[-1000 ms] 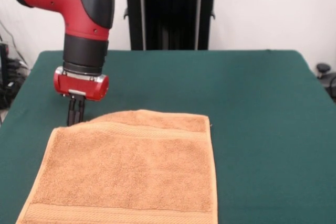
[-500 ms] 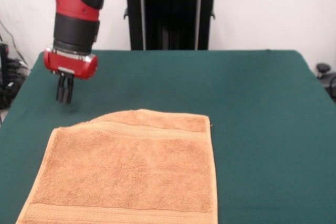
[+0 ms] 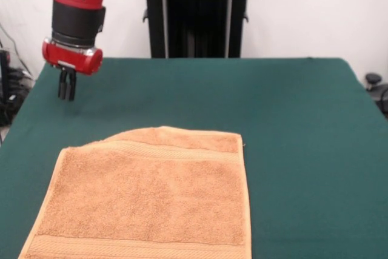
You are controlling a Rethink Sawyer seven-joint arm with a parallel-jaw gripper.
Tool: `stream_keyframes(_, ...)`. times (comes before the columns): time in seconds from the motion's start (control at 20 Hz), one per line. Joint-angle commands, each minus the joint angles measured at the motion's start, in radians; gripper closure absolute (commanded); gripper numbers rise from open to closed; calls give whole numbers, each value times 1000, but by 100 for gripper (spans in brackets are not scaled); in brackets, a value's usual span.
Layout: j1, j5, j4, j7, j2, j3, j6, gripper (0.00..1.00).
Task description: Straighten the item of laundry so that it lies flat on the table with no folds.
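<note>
Towel (image 3: 145,198) lies spread at lower left of the frame on the green bench (image 3: 303,119) (far edge slightly humped), well apart from the claw (image 3: 66,94), fingers together, at upper left.

The red and black arm (image 3: 77,4) is hanging straight down at the frame's upper left, its tool (image 3: 66,92) pinched together, holding nothing.

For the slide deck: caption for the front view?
Sawyer gripper, fingers together, hangs above the table, clear of the towel.
</note>
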Motion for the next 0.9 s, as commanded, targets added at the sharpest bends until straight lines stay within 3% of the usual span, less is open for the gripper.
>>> stream_keyframes(0.05,12,38,16,112,77,109,131,100)
stream_keyframes(0.55,7,47,-154,0,130,169,349,100)
stream_keyframes(0.9,44,42,-207,11,120,165,443,100)
